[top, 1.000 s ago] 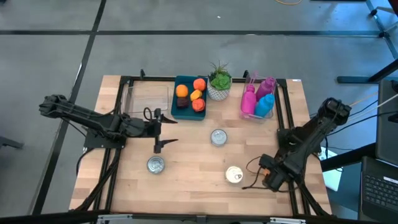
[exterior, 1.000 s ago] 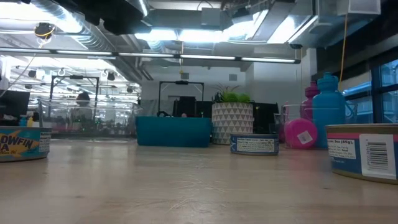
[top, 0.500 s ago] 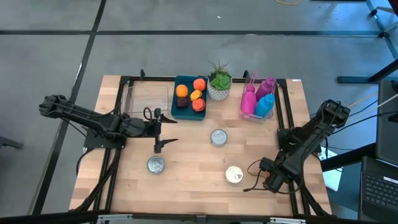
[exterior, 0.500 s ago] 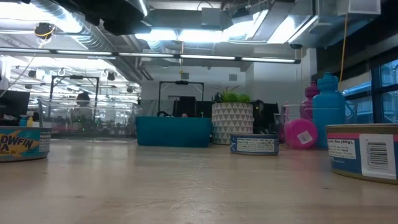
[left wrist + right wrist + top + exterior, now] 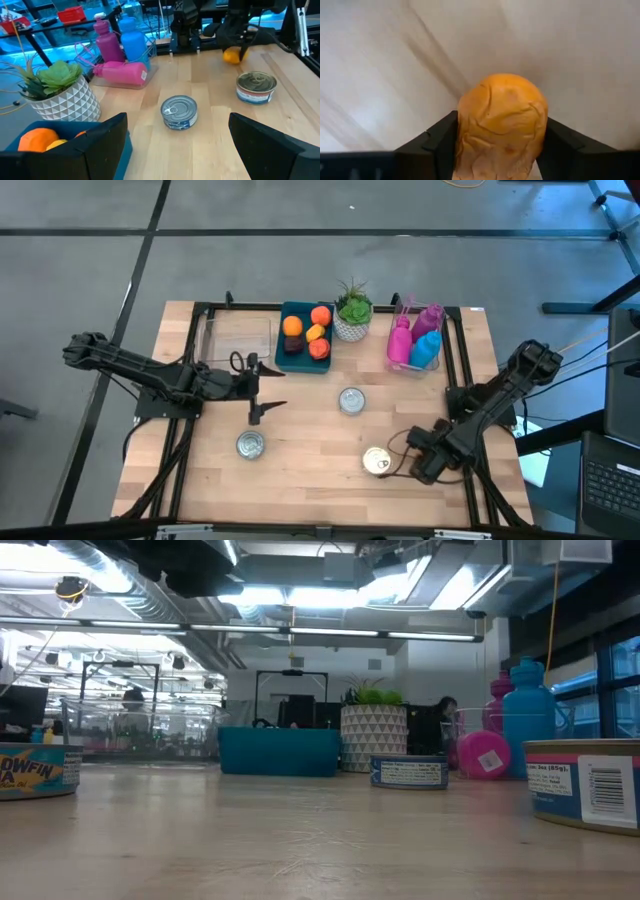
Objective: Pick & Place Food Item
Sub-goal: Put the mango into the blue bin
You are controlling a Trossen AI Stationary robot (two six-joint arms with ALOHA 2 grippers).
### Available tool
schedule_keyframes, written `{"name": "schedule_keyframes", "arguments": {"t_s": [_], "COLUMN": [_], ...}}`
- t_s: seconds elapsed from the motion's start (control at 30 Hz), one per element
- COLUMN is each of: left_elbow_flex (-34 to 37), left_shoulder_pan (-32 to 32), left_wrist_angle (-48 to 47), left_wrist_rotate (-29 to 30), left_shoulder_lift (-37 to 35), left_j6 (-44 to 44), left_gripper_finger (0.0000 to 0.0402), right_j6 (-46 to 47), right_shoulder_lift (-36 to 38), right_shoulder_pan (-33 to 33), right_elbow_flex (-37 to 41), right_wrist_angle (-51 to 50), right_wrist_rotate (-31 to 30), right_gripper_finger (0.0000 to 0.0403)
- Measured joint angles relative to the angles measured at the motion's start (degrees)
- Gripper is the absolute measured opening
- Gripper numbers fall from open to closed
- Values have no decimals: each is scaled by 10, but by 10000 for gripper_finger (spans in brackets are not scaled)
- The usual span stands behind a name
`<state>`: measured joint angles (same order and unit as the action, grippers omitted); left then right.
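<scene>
Pale wood-grain tabletop (image 5: 300, 470); right end effector (image 5: 497, 150) clamped around a wrinkled, rounded orange food item (image 5: 501, 125).

The right gripper (image 5: 400, 461) sits low beside a tin can (image 5: 376, 461) (near the table's (image 5: 310, 470) front edge).

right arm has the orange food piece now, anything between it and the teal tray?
Possibly. The right gripper holds the orange food piece at the table's near right. On a straight line to the teal tray sits the middle can. Lifted above it, nothing visible blocks.
</scene>
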<state>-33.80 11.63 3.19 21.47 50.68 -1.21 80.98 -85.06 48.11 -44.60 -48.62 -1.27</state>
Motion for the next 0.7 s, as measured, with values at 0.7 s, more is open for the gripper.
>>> {"name": "schedule_keyframes", "arguments": {"t_s": [0.7], "left_elbow_flex": [0], "left_shoulder_pan": [-86], "left_wrist_angle": [503], "left_wrist_rotate": [-188], "left_shoulder_lift": [212], "left_j6": [-45], "left_gripper_finger": [337], "right_j6": [-711], "right_shoulder_lift": [19], "right_shoulder_pan": [-193], "right_elbow_flex": [-312], "right_wrist_angle": [198], "right_wrist_rotate": [-322], "right_gripper_finger": [238]}}
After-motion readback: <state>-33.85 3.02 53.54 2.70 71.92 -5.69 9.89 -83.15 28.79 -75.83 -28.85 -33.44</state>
